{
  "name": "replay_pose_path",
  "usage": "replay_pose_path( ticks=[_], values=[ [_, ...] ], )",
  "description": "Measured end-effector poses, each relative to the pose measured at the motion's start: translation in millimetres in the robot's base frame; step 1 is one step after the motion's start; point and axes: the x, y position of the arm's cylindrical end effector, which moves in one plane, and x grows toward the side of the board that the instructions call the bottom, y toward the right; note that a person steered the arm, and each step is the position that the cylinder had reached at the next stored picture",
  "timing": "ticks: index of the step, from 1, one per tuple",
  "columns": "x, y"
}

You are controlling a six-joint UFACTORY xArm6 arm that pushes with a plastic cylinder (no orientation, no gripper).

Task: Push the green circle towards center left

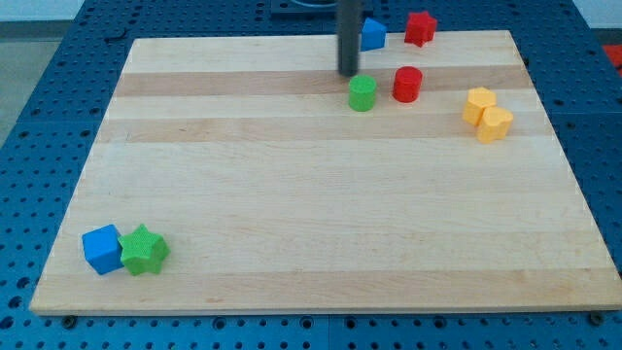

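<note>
The green circle (362,93) is a small green cylinder standing on the wooden board (321,233) near the view's top, right of centre. My tip (348,73) is the lower end of the dark rod, just up and to the left of the green circle, very close to it. A red cylinder (407,85) stands just right of the green circle, with a small gap between them.
A blue block (372,34) and a red star (420,27) sit at the board's top edge. Two yellow blocks (487,114) touch at the right. A blue cube (102,249) and a green star (144,250) touch at the bottom left.
</note>
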Motion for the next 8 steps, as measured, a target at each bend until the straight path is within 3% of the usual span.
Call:
replay_pose_path(
  ticks=[2, 3, 6, 8],
  values=[
    [-30, 179],
    [-25, 216],
    [19, 170],
    [53, 50]
  ],
)
